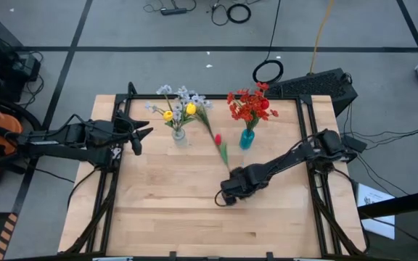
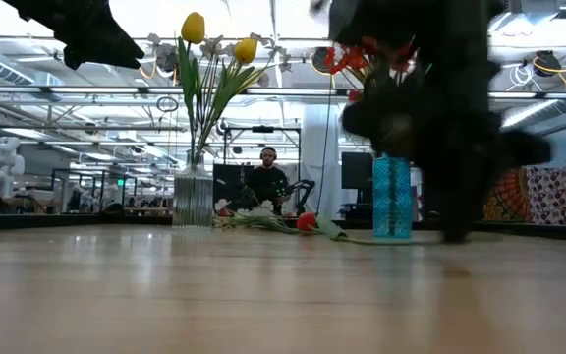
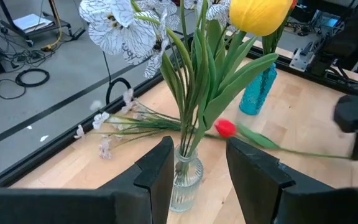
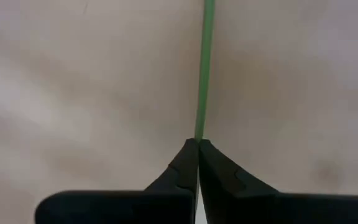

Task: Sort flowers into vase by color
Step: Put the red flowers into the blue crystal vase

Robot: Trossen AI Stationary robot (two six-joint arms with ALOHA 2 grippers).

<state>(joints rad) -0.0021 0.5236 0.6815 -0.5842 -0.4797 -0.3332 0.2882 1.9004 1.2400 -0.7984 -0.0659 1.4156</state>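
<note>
Fingers of the right gripper (image 4: 197, 144) are clenched on the stem end of the red tulip (image 1: 218, 139) lying between the clear vase (image 1: 179, 135) and blue vase (image 1: 247, 138); light and whippy, its bud will probably droop, while the left gripper (image 3: 197, 163) hangs released by the clear vase.

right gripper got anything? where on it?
Yes. The right gripper is shut on the green stem of the red tulip lying on the table, at the stem's far end from the bud. The left gripper is open, empty.
</note>
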